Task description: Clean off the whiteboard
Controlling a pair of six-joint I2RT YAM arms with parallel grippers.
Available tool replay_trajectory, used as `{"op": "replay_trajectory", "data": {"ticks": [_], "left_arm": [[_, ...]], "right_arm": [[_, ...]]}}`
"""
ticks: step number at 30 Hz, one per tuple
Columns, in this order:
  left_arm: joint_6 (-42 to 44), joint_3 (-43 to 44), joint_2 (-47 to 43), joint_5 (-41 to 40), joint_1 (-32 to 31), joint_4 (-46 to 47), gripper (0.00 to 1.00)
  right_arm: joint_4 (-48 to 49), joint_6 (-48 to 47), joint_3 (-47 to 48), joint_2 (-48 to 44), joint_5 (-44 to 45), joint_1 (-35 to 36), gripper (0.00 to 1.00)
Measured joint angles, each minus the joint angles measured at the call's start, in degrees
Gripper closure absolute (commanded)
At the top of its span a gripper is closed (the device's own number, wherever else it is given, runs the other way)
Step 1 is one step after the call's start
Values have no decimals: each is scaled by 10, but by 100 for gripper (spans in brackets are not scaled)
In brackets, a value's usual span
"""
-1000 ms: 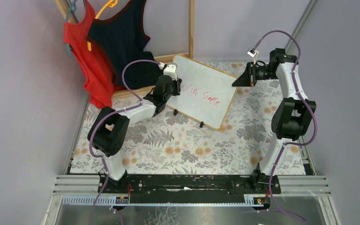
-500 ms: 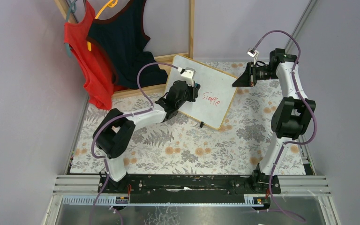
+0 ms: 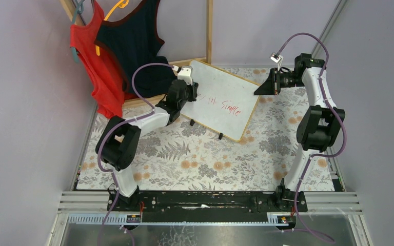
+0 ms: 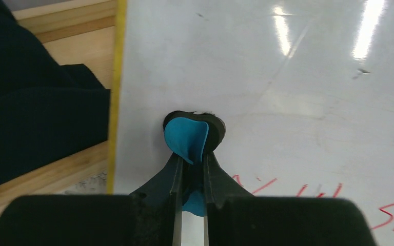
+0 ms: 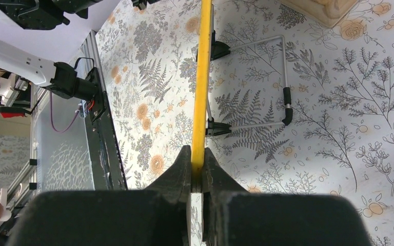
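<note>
The whiteboard (image 3: pixel 225 97) stands tilted on small black feet at the back middle, with red handwriting (image 3: pixel 231 106) across its lower half. My left gripper (image 3: pixel 189 93) is at the board's left edge, shut on a blue eraser (image 4: pixel 186 138) whose black pad (image 4: pixel 215 130) presses on the white surface (image 4: pixel 287 66) just above the red strokes (image 4: pixel 313 192). My right gripper (image 3: pixel 261 88) is shut on the board's right frame edge (image 5: pixel 201 77); the right wrist view shows the gripper (image 5: pixel 197 160) clamping it edge-on.
A wooden clothes rack (image 3: pixel 209 31) stands at the back left with a red top (image 3: pixel 90 56) and a dark top (image 3: pixel 131 46) on hangers, close to my left arm. The board's wire stand (image 5: pixel 284 77) rests on the floral tablecloth (image 3: pixel 210 159). Walls close in on both sides.
My left gripper swept right across the board with the eraser, then came back to the left edge. The leftmost red letters are now fainter and partly gone. The right arm has not moved.
</note>
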Motion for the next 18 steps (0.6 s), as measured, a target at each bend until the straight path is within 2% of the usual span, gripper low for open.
{"op": "replay_trajectory", "data": {"ticks": [11,18], "left_arm": [[-3,0,0,6,10,-2,100],[-17,-4,0,-3,-26,-1,100]], "right_arm": [[-15,-15,6,4,-3,0,100],[-22,-19,8,4,-2,0,100]]}}
